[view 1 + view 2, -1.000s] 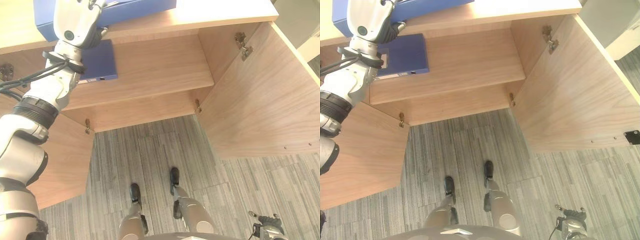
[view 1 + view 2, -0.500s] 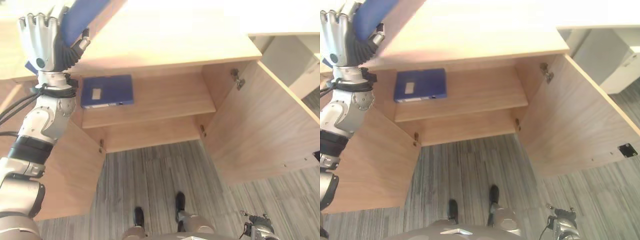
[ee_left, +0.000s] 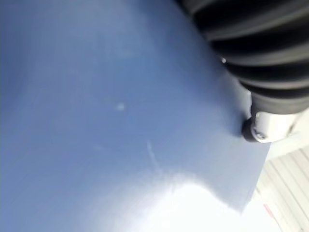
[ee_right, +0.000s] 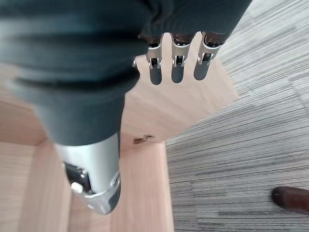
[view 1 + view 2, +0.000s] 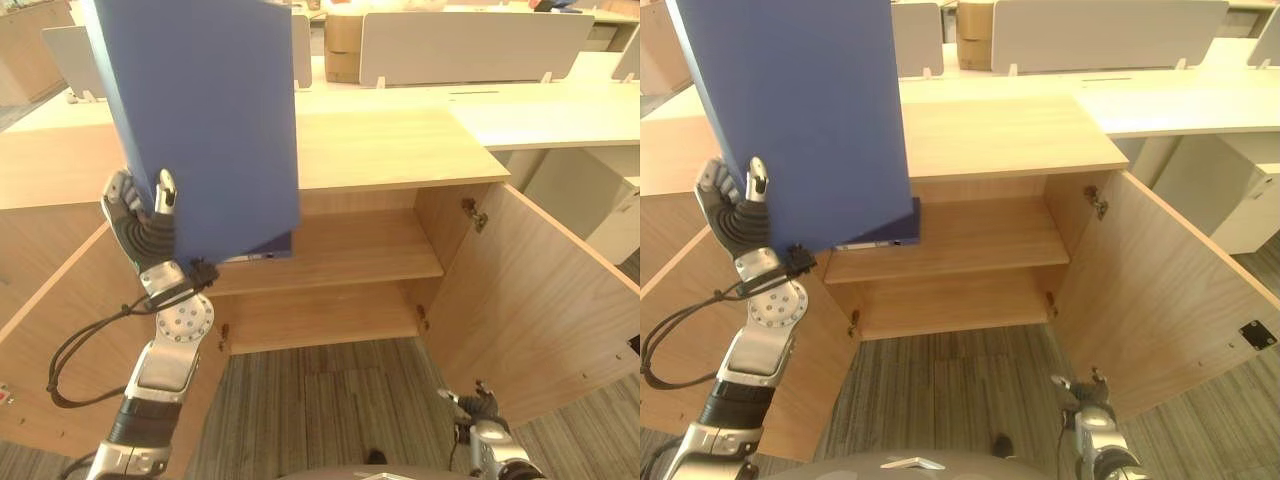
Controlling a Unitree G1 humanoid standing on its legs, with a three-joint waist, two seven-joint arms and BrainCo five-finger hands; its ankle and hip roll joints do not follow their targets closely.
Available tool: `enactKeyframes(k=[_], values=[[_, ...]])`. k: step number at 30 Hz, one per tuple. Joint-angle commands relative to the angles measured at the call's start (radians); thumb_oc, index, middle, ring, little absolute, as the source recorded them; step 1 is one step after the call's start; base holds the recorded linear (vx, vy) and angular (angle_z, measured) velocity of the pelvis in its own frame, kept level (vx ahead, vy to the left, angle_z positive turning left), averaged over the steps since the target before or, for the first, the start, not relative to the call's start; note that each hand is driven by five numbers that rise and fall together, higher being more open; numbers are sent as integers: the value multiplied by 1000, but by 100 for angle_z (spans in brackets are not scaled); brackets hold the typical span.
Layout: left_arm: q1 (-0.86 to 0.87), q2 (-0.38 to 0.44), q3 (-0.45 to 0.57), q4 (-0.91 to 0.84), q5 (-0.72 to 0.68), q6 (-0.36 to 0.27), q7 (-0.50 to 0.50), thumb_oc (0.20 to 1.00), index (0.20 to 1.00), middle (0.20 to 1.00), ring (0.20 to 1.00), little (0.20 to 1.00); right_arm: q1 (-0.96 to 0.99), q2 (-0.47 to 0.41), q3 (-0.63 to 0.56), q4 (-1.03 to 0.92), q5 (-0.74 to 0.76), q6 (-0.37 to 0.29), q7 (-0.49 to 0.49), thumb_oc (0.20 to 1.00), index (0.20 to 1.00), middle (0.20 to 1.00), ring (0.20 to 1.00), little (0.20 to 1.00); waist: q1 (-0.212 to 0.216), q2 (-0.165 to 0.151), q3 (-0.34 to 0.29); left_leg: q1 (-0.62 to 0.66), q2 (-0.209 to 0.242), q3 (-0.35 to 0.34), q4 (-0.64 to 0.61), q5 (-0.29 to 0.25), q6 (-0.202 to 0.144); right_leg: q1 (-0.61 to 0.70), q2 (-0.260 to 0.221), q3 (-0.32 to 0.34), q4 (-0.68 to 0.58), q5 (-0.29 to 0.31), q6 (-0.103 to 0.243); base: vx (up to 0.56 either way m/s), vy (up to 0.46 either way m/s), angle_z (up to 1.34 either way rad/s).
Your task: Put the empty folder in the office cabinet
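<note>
Gripping a large blue folder [image 5: 205, 120] by its lower corner, the robot's left hand [image 5: 140, 222] has its thumb across the near face and its fingers behind, pinching the cover. The folder stands upright, raised in front of the open office cabinet [image 5: 400, 150] and above its top edge, not yet inside. A second blue folder [image 5: 890, 232] lies flat at the left end of the cabinet's upper shelf [image 5: 350, 255], partly hidden by the raised one. The right hand [image 4: 176, 63] hangs low beside the open right-hand door [image 5: 530, 300], fingers straight and relaxed, holding nothing.

Likely risks: the corner pinch may let the tall folder swing or slip, and it could catch the cabinet top or land on the folder already shelved. No writing can be read.
</note>
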Motion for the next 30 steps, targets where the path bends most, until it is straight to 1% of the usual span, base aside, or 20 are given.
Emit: enactKeyframes(k=[1,2,3,4,10,11,13,15,17,18,19,20,22,23,27,29,30], values=[[-22,36,27,8,-134,-76,-104,200,200,200,200,200,-86,-37,-8,-49,15,-55,11,1000,1000,1000,1000,1000,5,-30,0,-28,0,64,4,-63,-2,58,-71,-30,0,-124,95,0,0,0],[11,25,21,8,-156,-71,-126,200,200,200,200,200,-96,-42,-16,-94,48,-60,10,1000,1000,1000,1000,1000,10,-30,0,-26,-2,64,4,-64,0,61,-72,-31,0,-123,95,0,0,0],[65,9,14,11,-192,-69,-159,200,200,200,200,200,-108,-35,-42,-185,138,-87,10,1000,1000,1000,1000,1000,15,-31,1,-23,-4,65,4,-67,4,63,-75,-33,0,-120,94,-2,24,4],[90,4,9,14,-205,-64,-177,200,200,200,200,200,-110,-31,-49,-222,179,-101,15,1000,1000,1000,1000,1000,19,-31,0,-21,-5,64,4,-68,5,65,-75,-33,0,-121,94,0,0,0],[92,4,9,13,-206,-64,-178,200,200,200,200,200,-108,-31,-48,-224,180,-100,15,1000,1000,1000,1000,1000,19,-31,0,-20,-5,64,4,-69,5,66,-75,-33,0,-121,94,0,0,1],[189,-25,-47,27,-298,-37,-268,200,200,200,200,200,-134,-32,-42,-432,366,-137,63,1000,1000,1000,1000,1000,38,-41,3,-7,-3,59,4,-75,8,82,-79,-38,0,-126,94,0,0,0],[205,-29,-66,22,-319,-27,-294,200,200,200,200,200,-152,-39,-27,-475,395,-135,77,1000,1000,1000,1000,1000,44,-46,1,-11,-4,58,4,-70,8,79,-81,-39,0,-122,92,0,0,0],[206,-29,-65,21,-320,-27,-295,200,200,200,200,200,-152,-39,-27,-475,395,-135,77,1000,1000,1000,1000,1000,44,-45,0,-12,-4,58,4,-70,8,78,-81,-39,0,-122,92,-6,-4,2],[229,-28,-105,1,-340,-2,-338,200,200,200,200,200,-176,-22,32,-540,498,-126,112,1000,1000,1000,1000,1000,56,-54,5,-11,-3,56,4,-68,7,79,-81,-39,0,-119,91,-18,-8,10],[233,-26,-112,-7,-341,5,-344,200,200,200,200,200,-175,-16,56,-563,527,-120,121,1000,1000,1000,1000,1000,59,-56,5,-12,-3,56,4,-67,7,78,-80,-40,0,-118,91,0,0,0],[247,-21,-115,-24,-346,10,-351,200,200,200,200,200,-177,-18,115,-657,542,-106,168,1000,1000,1000,1000,1000,65,-60,9,-15,-2,56,4,-65,6,75,-80,-39,0,-117,90,0,0,0],[248,-21,-115,-25,-347,10,-352,200,200,200,200,200,-176,-18,116,-658,542,-105,167,1000,1000,1000,1000,1000,64,-60,9,-15,-2,56,4,-65,6,75,-80,-39,0,-117,90,0,0,0],[258,-26,-116,-38,-384,7,-361,200,200,200,200,200,-169,-18,190,-757,563,-105,219,1000,1000,1000,1000,1000,69,-63,17,-20,0,58,4,-62,5,71,-81,-38,0,-114,90,-34,2,0],[264,-27,-115,-46,-391,6,-361,200,200,200,200,200,-163,-14,211,-783,572,-107,229,1000,1000,1000,1000,1000,70,-64,18,-20,0,58,4,-62,5,70,-81,-39,0,-114,89,0,0,0],[270,-29,-115,-52,-404,6,-360,200,200,200,200,200,-166,-4,254,-811,583,-106,243,1000,1000,1000,1000,1000,73,-65,19,-21,-1,57,4,-62,5,69,-81,-38,0,-113,89,0,0,0],[278,-33,-113,-54,-429,4,-363,200,200,200,200,200,-185,6,296,-823,583,-101,258,1000,1000,1000,1000,1000,78,-68,21,-24,-1,56,4,-61,5,66,-82,-40,0,-113,88,0,0,0],[278,-33,-113,-54,-429,4,-363,200,200,200,200,200,-185,6,296,-823,583,-101,258,1000,1000,1000,1000,1000,78,-68,21,-24,-1,56,4,-61,5,66,-82,-40,0,-113,88,0,0,0]])
